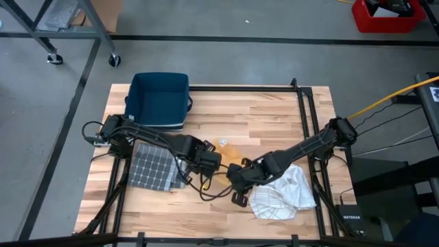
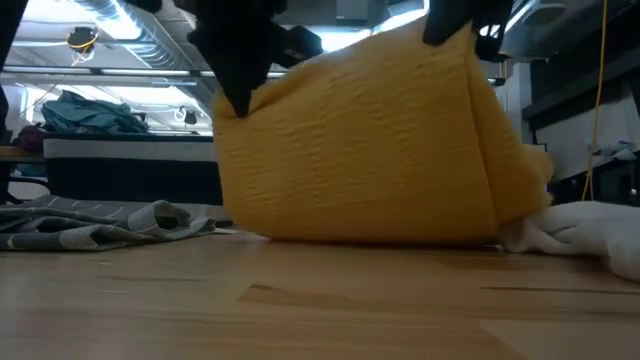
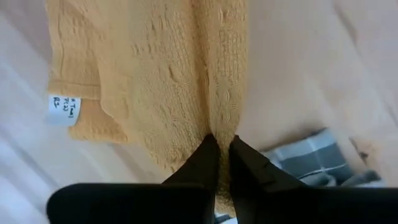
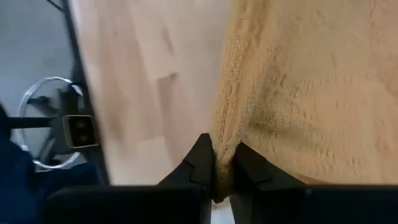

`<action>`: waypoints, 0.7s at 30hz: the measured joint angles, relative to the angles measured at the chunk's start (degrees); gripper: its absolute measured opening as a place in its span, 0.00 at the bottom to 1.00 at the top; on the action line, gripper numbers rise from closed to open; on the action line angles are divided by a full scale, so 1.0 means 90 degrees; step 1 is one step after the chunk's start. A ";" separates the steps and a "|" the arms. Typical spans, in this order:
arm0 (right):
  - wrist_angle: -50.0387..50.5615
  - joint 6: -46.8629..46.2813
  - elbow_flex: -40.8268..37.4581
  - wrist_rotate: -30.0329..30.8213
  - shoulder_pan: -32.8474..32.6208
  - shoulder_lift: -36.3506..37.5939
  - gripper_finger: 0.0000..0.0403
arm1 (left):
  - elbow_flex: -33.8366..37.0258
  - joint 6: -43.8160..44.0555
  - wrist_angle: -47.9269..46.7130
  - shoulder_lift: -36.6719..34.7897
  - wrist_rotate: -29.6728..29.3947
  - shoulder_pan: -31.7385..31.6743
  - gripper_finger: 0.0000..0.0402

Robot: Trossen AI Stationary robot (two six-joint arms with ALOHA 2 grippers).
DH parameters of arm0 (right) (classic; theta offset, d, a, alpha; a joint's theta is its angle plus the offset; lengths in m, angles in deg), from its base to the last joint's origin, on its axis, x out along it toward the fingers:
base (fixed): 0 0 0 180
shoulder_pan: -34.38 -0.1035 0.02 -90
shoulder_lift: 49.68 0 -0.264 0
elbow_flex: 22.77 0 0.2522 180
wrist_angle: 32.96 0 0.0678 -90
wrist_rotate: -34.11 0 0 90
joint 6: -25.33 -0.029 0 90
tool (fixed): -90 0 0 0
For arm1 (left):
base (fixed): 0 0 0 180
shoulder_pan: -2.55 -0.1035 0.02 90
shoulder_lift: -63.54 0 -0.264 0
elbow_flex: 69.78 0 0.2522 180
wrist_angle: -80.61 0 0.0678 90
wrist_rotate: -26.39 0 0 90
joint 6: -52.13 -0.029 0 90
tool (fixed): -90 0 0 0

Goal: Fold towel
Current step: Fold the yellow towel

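Observation:
A yellow terry towel (image 2: 360, 150) is held up between my two grippers. It hangs as a wide sheet, and its lower edge (image 2: 370, 238) rests on the table. From above only a small part of the towel (image 1: 230, 151) shows between the arms. My left gripper (image 2: 235, 70) is shut on its upper left corner and my right gripper (image 2: 455, 20) on its upper right corner. A white label (image 3: 63, 109) is sewn at one hem. My left gripper (image 3: 222, 146) pinches the towel's upper edge (image 3: 221, 124) between its two fingers from above. The cloth bunches into a fold there and hangs below, nearly taut toward the other gripper. My right gripper (image 4: 222, 163) pinches the opposite upper corner (image 4: 227, 140) at a gathered hem. The towel hangs below it with its lower edge on the table.
A folded grey checked cloth (image 1: 152, 167) lies left of the arms and a crumpled white cloth (image 1: 285, 192) lies to the right. A dark blue bin (image 1: 159, 99) stands at the far left corner. Black frame rails (image 1: 309, 110) border the wooden table.

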 joint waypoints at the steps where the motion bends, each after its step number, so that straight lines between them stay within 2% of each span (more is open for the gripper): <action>1: -0.0135 -0.0043 -0.0045 -0.0005 -0.0048 0.0000 0.08 | 0.0000 0.0000 0.0029 0.0000 0.0023 0.0042 0.05; 3: -0.0330 -0.0068 -0.0095 -0.0007 -0.0113 0.0000 0.08 | 0.0001 -0.0025 0.0147 0.0000 0.0025 0.0110 0.05; 8: 0.0016 -0.0056 -0.0097 0.0061 -0.0136 0.0000 0.08 | 0.0002 -0.0253 0.0512 0.0000 0.0013 0.0037 0.05; 14: 0.0241 -0.0054 -0.0100 0.0081 -0.0085 0.0000 0.08 | 0.0002 -0.0213 0.0754 0.0000 0.0021 -0.0264 0.05; 21: 0.1071 -0.0114 -0.0100 0.0258 0.0037 0.0000 0.08 | 0.0007 -0.0341 0.1314 0.0000 0.0023 -0.0705 0.05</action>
